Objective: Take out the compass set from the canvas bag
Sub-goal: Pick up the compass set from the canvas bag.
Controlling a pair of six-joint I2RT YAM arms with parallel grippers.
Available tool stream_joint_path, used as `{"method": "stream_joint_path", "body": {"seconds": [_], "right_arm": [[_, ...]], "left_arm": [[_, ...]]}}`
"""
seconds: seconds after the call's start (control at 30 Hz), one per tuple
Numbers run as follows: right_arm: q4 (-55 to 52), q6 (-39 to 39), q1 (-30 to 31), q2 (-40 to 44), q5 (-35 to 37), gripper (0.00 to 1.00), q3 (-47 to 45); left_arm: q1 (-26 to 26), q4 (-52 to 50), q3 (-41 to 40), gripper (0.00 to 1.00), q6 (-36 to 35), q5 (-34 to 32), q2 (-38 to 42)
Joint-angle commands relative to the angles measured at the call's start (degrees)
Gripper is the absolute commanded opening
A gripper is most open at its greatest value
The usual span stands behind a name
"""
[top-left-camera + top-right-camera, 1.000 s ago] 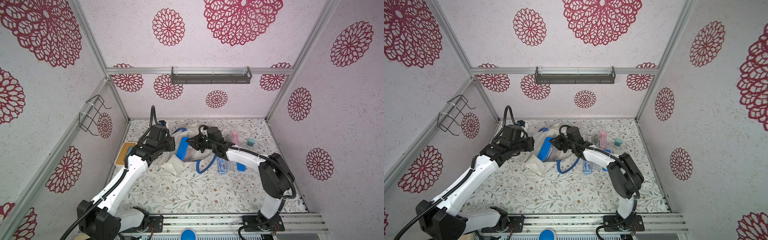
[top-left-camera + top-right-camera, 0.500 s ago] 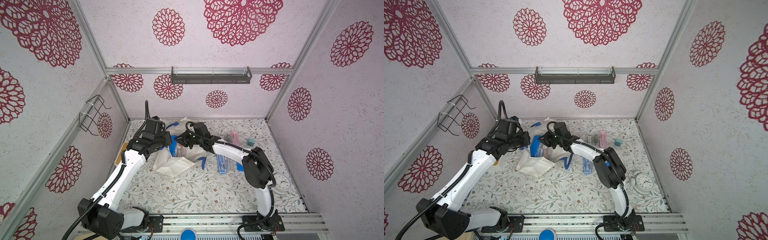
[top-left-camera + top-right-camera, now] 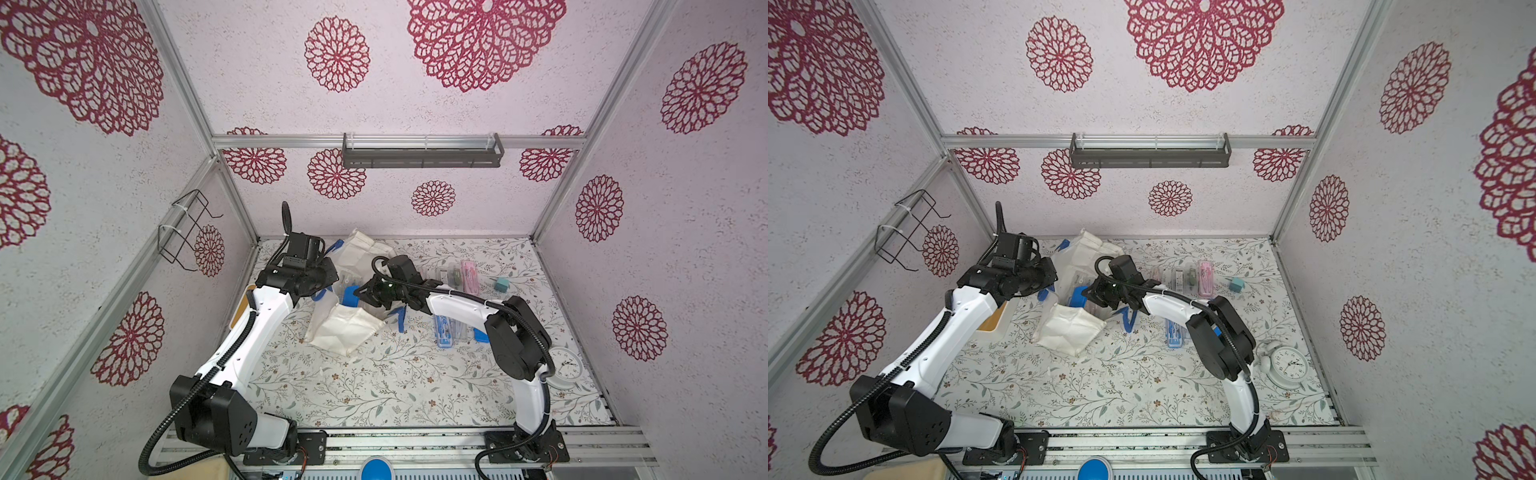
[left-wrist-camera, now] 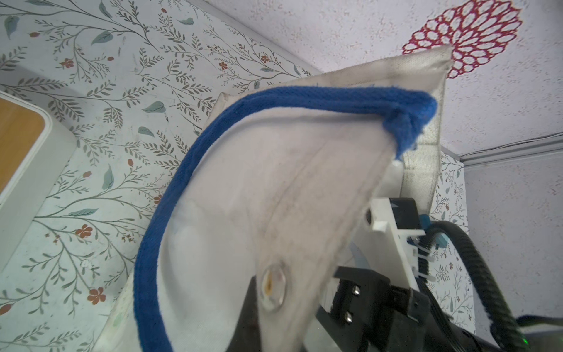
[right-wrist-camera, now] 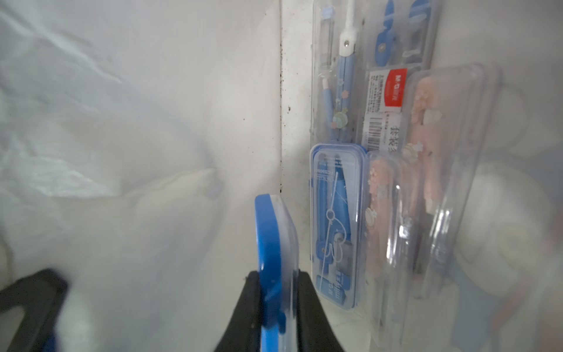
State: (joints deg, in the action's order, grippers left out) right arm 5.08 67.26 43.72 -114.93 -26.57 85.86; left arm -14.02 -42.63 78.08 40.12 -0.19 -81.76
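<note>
The off-white canvas bag (image 3: 345,328) with blue handles lies at the back left of the table, also in a top view (image 3: 1067,328). My left gripper (image 3: 328,282) is shut on its upper edge and holds the mouth up. In the left wrist view the fabric (image 4: 274,198) and a blue handle (image 4: 182,170) cover the jaws. My right gripper (image 3: 361,293) reaches into the mouth. In the right wrist view my right gripper (image 5: 277,292) is shut on a blue-and-clear compass set (image 5: 275,243), held on edge. Inside lie a blue case (image 5: 335,219) and a pink one (image 5: 426,183).
Several slim cases lie on the table to the right, some blue (image 3: 446,328) and one pink (image 3: 469,274), with a teal block (image 3: 502,284) beyond. A white alarm clock (image 3: 1289,363) sits by the right arm's base. A wood-topped white tray (image 3: 243,307) stands at the left wall.
Both grippers and the bag have shifted slightly left. The left gripper still holds the bag's edge, and the right gripper has gone further into the mouth.
</note>
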Motion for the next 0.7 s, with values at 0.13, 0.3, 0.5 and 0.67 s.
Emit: {"method": "stream_joint_path", "body": {"seconds": [0.13,0.3,0.5,0.67], "right_arm": [[-2.72,-6.85,-2.83,8.34,2.35,0.11,4.46],[-2.98,-7.14,-7.70,10.40,1.45,0.12,6.24],[-2.69,-7.81,-15.10,14.10,-3.07,0.12,5.62],[-0.69,-7.51,-23.14,17.99,-8.72,0.12,1.31]], "left_arm": [[0.41,2.61,0.93,0.00,0.03,3.80,-1.04],[0.40,2.93,-0.71,0.00,-0.49,3.98,-0.05],[1.31,2.98,-1.01,0.00,-1.32,3.89,0.46],[4.13,1.52,0.38,0.00,-3.54,4.34,0.22]]}}
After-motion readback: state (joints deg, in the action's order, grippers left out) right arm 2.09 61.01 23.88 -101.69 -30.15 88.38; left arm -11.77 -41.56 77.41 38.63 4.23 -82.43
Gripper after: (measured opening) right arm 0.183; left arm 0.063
